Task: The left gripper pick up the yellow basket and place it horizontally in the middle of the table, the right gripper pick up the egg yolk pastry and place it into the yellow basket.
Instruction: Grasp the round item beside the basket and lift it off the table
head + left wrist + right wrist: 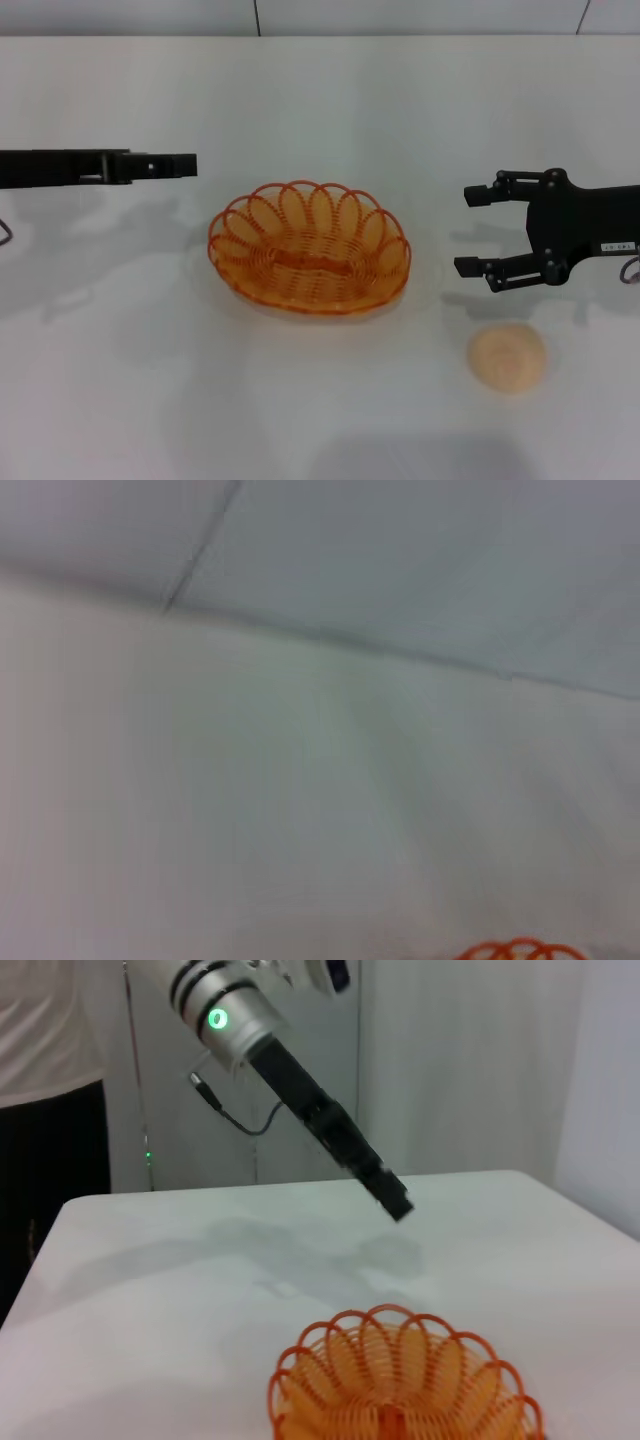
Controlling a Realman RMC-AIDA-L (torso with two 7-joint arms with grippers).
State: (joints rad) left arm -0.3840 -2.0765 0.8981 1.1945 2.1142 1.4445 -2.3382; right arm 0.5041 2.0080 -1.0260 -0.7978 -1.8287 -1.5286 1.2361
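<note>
Step 1 looks done to us: yellow basket sits flat mid table, empty. Left gripper off to its left, above table, fingers apart. Step 2 pending: right gripper jaws apart, empty, near egg yolk pastry, which sits on table right of basket.

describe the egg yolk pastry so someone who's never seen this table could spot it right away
On the white table, start at the yellow basket in the middle and look toward the robot's right and nearer the robot. There, just in front of the right gripper with its fingers apart, lies the egg yolk pastry: a small, solid, pale peach dome, unlike the see-through wire basket.
</note>
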